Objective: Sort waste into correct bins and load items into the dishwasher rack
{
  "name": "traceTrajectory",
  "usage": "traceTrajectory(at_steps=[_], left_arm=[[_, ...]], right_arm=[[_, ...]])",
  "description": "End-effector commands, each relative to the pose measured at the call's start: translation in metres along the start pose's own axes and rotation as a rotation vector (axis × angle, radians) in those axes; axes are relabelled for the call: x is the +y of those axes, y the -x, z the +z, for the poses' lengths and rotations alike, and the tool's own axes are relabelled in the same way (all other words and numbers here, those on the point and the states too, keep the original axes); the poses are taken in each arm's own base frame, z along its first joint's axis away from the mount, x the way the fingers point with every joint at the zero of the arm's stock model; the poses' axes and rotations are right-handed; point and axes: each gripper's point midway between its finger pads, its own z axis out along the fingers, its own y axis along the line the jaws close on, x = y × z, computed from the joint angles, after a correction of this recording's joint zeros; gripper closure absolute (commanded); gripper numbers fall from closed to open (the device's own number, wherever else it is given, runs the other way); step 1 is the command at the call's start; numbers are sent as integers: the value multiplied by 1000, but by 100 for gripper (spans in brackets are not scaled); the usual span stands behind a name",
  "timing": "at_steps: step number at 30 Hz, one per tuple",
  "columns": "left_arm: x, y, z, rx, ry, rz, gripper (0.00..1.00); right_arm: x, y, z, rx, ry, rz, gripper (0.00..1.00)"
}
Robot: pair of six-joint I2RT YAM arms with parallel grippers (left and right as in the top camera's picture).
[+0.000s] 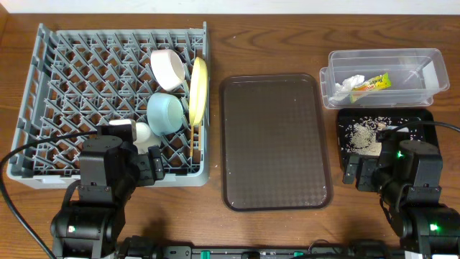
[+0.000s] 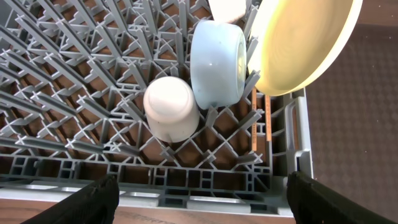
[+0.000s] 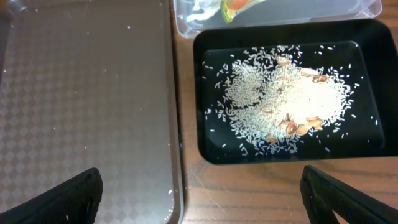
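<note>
The grey dishwasher rack (image 1: pixel 50 79) holds a yellow plate (image 1: pixel 198 88) on edge, a pinkish-white bowl (image 1: pixel 167 68), a light blue bowl (image 1: pixel 165 114) and a small white cup (image 1: pixel 142 133). In the left wrist view the cup (image 2: pixel 171 107), blue bowl (image 2: pixel 217 63) and plate (image 2: pixel 305 40) stand among the pegs, with a thin wooden stick (image 2: pixel 260 127) below the plate. The clear tub (image 1: pixel 384 75) holds the white tissue (image 1: pixel 348 85) and green-and-orange wrapper (image 1: pixel 374 83). The black tray (image 1: pixel 424 119) holds rice crumbs (image 3: pixel 286 102). My left gripper (image 2: pixel 202 199) is open and empty over the rack's front edge. My right gripper (image 3: pixel 202 196) is open and empty over the table.
A large brown serving tray (image 1: pixel 274 140) lies in the middle, between the rack and the bins; a few stray grains lie on it in the right wrist view (image 3: pixel 81 93). Both arm bases and cables sit at the front edge.
</note>
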Motion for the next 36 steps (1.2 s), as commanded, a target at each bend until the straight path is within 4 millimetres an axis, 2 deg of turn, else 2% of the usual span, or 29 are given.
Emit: traceTrajectory(at_steps=[1,15,16,24,32,36], left_arm=[[1,-1,1,4,5,16,12],[1,-1,1,4,5,16,11],[1,-1,1,4,5,16,3],[1,-1,1,4,6,16,2],[1,-1,1,4,6,16,2],[1,-1,1,4,5,16,2]], right_arm=[[-2,-2,0,3,-11,2,1],[-2,-5,0,8,-12,1,1],[-1,0,-1,-17,-9,1,1],[10,32,-8,-331,46,-18,1],[22,22,4,-570,121,-43,1],[23,23,7,-670,138,-41,1]])
